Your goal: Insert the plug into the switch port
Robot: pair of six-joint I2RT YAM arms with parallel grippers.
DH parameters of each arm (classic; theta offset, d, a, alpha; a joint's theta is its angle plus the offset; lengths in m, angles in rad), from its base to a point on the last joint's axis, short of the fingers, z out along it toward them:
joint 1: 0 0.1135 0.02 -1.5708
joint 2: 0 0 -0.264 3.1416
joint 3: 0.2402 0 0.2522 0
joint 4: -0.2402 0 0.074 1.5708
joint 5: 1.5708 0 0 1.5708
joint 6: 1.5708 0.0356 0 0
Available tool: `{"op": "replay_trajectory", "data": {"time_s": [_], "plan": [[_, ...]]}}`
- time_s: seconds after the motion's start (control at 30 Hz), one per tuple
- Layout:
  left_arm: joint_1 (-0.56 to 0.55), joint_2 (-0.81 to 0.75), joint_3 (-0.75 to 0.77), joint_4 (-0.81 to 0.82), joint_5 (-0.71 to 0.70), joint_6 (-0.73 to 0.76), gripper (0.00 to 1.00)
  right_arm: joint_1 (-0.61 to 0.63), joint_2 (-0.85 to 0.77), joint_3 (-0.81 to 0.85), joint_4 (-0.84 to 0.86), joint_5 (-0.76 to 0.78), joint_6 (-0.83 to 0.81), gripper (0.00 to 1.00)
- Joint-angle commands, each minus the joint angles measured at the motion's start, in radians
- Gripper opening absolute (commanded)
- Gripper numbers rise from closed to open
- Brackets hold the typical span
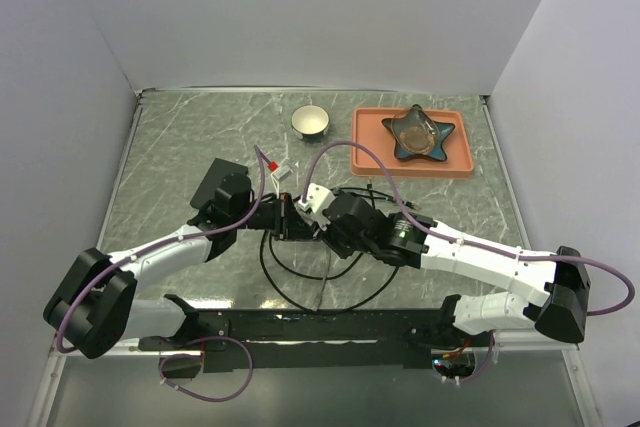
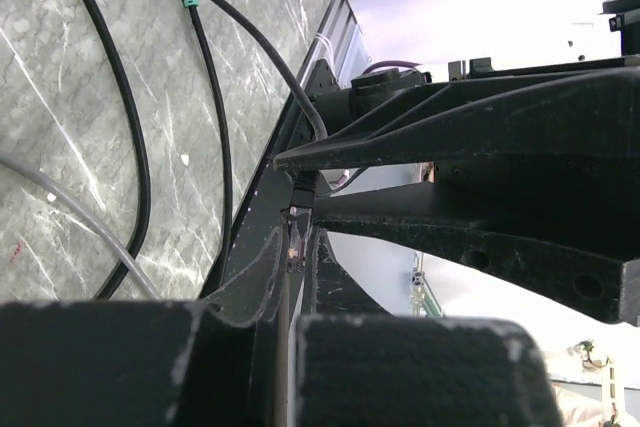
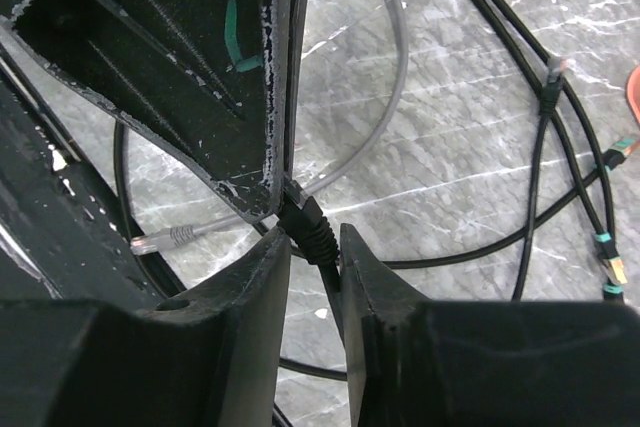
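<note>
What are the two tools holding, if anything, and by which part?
The left tool pinches the black cable's plug near its head; the right tool straddles the boot behind it, grip uncertain.

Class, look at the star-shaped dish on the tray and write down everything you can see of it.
The dish is a five-pointed star, dark teal and glossy like glass or glazed ceramic, with a paler brownish centre. It looks empty, though it is small in the overhead view. It sits flat and upright near the middle of the salmon tray, at the far right of the table. Nothing but the tray touches it.
</note>
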Motion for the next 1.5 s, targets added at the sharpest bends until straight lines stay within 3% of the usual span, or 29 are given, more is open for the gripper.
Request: {"op": "replay_trajectory", "data": {"time_s": [0.0,0.17,0.2,0.23,0.27,0.33,0.43,0.53,0.7,0.83,0.97,1.2,1.47], "plan": [[0.0,0.001,0.007,0.021,0.006,0.028,0.02,0.008,-0.045,0.024,0.064,0.07,0.012,0.0],[0.019,-0.014,0.02,-0.042,-0.083,0.045,0.28,0.009,-0.054,0.014,0.07,0.084,0.012,0.0],[0.034,-0.022,0.02,-0.054,-0.103,0.047,0.36,0.009,-0.054,0.012,0.069,0.084,0.014,0.0],[0.046,-0.03,0.012,-0.07,-0.123,0.044,0.53,0.009,-0.053,0.012,0.067,0.084,0.012,0.0],[0.056,-0.048,0.007,-0.076,-0.161,0.041,0.6,0.009,-0.053,0.01,0.067,0.083,0.012,0.0],[0.094,-0.066,-0.012,-0.087,-0.194,0.026,0.7,0.008,-0.047,0.009,0.067,0.083,0.012,0.0],[0.157,-0.115,-0.052,-0.07,-0.226,0.003,0.77,0.009,-0.041,0.006,0.075,0.075,0.035,0.0],[0.218,-0.183,-0.086,-0.074,-0.284,-0.004,0.82,0.008,-0.027,0.007,0.082,0.067,0.035,0.0],[0.295,-0.304,-0.079,-0.249,-0.445,0.067,0.85,0.006,-0.002,0.015,0.101,0.067,0.032,0.0],[0.318,-0.396,-0.04,-0.395,-0.705,0.13,0.86,0.0,0.033,0.03,0.121,0.06,0.029,0.0],[0.352,-0.404,-0.01,-0.453,-0.827,0.185,0.87,-0.031,0.058,0.049,0.161,-0.008,0.032,0.0],[0.48,-0.206,0.087,-0.484,-0.86,0.234,0.87,-0.118,0.127,0.092,0.259,-0.215,0.056,0.0],[0.62,0.12,0.213,-0.478,-0.82,0.263,0.84,-0.179,0.317,0.256,0.29,-0.284,0.056,0.0]]}}
